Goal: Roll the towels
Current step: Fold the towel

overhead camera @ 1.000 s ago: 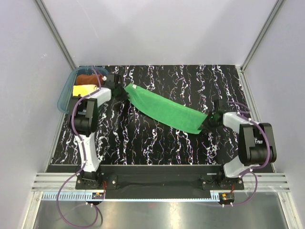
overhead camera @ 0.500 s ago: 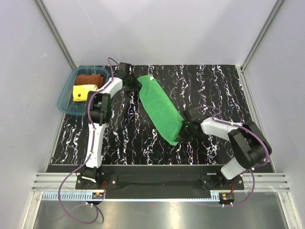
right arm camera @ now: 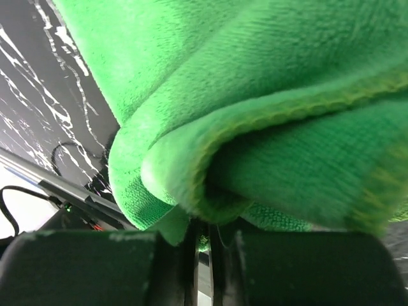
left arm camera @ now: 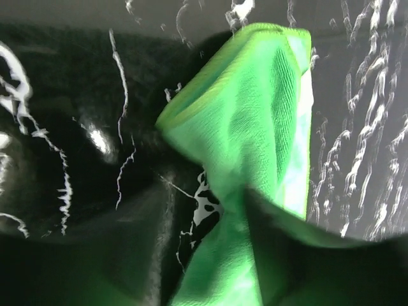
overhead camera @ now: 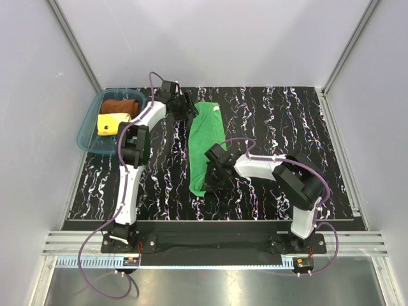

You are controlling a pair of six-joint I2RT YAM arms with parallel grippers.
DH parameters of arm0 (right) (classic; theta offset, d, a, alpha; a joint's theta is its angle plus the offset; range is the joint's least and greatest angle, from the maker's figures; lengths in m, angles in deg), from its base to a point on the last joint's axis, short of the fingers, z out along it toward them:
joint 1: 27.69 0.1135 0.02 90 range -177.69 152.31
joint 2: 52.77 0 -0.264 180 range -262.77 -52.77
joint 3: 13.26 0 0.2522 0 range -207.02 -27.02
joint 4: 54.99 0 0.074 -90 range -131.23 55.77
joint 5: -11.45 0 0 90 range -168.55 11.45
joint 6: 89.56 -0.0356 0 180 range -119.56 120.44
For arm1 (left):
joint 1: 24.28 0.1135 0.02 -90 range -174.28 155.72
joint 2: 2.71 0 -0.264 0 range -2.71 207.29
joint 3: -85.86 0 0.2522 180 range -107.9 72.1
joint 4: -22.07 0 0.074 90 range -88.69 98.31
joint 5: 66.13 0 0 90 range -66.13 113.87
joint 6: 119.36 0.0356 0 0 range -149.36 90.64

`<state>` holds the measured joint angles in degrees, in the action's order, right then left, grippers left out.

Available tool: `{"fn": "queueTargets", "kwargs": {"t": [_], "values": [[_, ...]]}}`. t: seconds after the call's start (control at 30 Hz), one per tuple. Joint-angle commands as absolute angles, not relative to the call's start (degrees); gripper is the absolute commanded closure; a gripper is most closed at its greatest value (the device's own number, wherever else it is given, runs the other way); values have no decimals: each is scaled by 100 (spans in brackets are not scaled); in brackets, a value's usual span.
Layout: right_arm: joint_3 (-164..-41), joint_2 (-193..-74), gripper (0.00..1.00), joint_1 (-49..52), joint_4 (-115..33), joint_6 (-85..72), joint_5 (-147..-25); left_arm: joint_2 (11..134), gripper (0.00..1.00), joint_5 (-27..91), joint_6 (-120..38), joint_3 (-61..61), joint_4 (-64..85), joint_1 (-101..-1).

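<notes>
The green towel point(overhead camera: 205, 143) stretches over the middle of the table point(overhead camera: 287, 115), its long axis running far to near. The left gripper point(overhead camera: 189, 109) is opening beside its far end and the right gripper point(overhead camera: 211, 176) pinches its near end, clamped on cloth.

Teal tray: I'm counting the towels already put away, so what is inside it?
A rust-brown towel and a yellow towel lie in the tray, the brown one farther back. Whatever is beneath them is covered.
</notes>
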<state>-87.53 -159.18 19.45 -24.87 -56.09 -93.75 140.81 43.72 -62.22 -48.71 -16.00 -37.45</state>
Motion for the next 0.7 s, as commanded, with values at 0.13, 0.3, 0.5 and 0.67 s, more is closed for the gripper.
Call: {"fn": "queueTargets", "kwargs": {"t": [0.13, 0.3, 0.5, 0.67], "values": [[-8828, -15753, 35, 2241, -2172, -5756, -8945, 14458, 29, 3846, -5678, -5849, -2033, -3465], [-9126, -15806, 23, 2600, -1725, -5712, -8822, 14495, 27, 3468, -5582, -6202, -2218, -3430], [-9337, -15227, 22, 2979, -936, -5573, -8191, 13523, 27, 2776, -5274, -5536, -2114, -3491], [-9093, -13851, 25, 3190, -371, -5387, -7592, 12475, 26, 2606, -5405, -4797, -2095, -3412]]}}
